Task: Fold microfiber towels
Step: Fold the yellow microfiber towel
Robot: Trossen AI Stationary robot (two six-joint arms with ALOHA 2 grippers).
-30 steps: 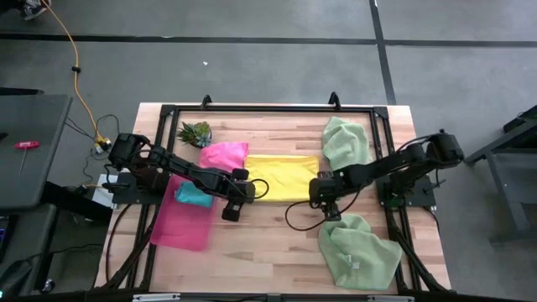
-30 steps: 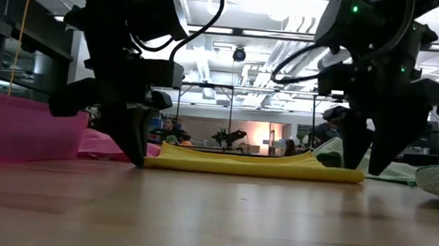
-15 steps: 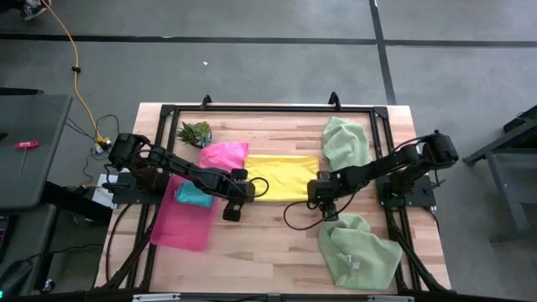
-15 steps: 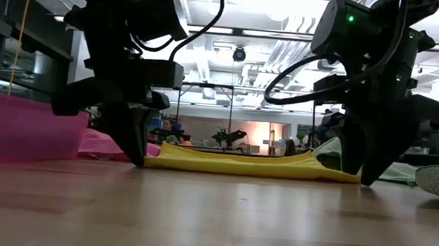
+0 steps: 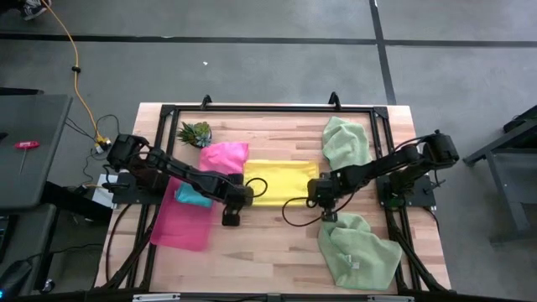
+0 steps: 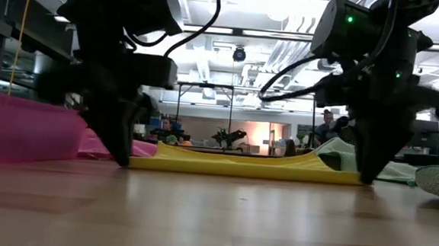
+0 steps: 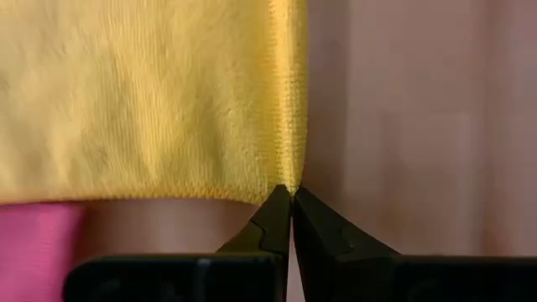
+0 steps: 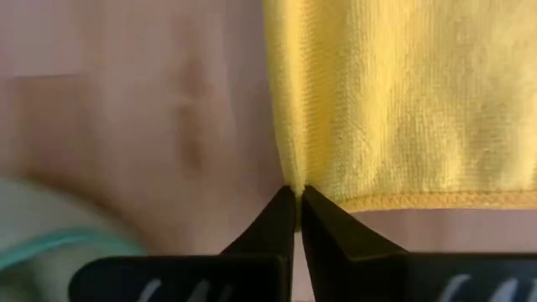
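Wrist views show my left claw and right claw clenched on the half-folded yellow microfiber towel's near corners; four towels remain unfolded.

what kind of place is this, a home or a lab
Most likely a robotics lab or open workshop: a wooden table framed in black metal stands on a bare grey floor, and the low view shows exposed ceiling ducts and other frames behind.

Yellow towel, hot pink towel, seemingly teal towel.
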